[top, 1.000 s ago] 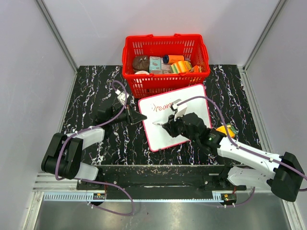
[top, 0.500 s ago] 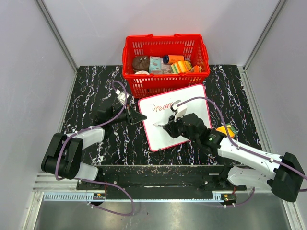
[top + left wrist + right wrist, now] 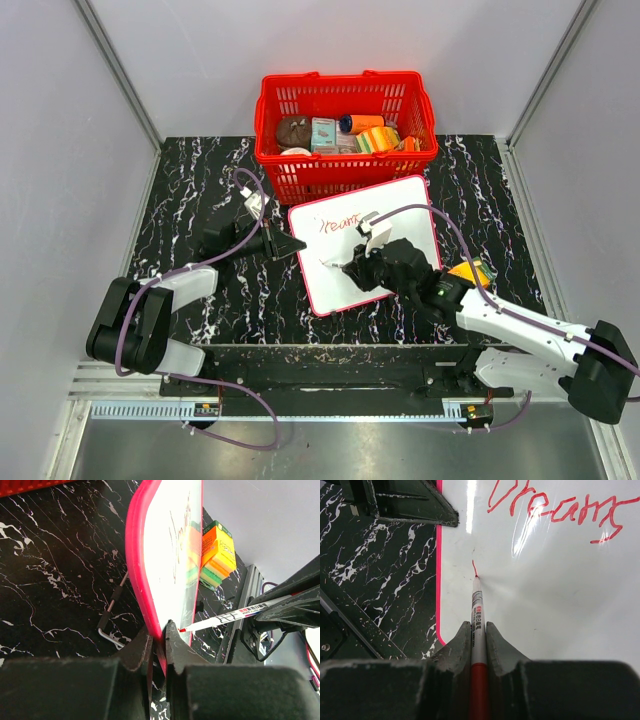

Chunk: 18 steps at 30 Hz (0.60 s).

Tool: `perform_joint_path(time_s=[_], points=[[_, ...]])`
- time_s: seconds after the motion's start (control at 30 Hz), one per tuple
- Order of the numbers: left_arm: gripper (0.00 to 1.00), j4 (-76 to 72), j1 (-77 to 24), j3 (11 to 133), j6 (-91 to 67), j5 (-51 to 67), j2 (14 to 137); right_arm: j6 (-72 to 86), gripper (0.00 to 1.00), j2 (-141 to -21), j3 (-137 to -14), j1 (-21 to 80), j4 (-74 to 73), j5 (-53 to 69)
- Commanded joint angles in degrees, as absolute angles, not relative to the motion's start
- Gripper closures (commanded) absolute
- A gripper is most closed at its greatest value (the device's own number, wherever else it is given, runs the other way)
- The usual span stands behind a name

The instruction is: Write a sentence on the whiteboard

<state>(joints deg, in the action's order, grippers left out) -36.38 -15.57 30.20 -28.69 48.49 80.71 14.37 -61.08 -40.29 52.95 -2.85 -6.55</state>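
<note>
Right claw (image 3: 478,626) clamped on pen (image 3: 477,602) | left claw (image 3: 160,632) pinching board (image 3: 162,575) edge | step: writing (image 3: 555,507) has one word, second line just starting | next: press tip down, slow steady strokes

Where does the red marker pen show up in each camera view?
Top external: marker pen over the whiteboard's left half.
Left wrist: pen lower right, slanting toward the board.
Right wrist: pen bottom centre, held in the right pincer.
Shared landmark: the board's pink rim.

left tool (image 3: 300,245) pinched shut, pointing right — right tool (image 3: 352,268) clamped shut, pointing left.
</note>
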Motion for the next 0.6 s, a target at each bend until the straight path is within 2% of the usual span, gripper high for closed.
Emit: perform_joint_path(time_s=[0.0, 0.23, 0.57], points=[[1.00, -36.4, -16.3, 29.8, -19.4, 45.5, 80.2, 13.8, 1.00, -61.3, -41.1, 53.5, -2.2, -10.2], [1.00, -36.3, -16.3, 29.9, -19.4, 45.7, 80.2, 12.8, 1.00, -62.0, -42.6, 53.6, -1.2, -14.6], [1.00, -36.1, -16.3, 30.0, -19.3, 45.6, 80.1, 11.7, 1.00, -63.3, -44.0, 53.5, -0.6, -14.9]])
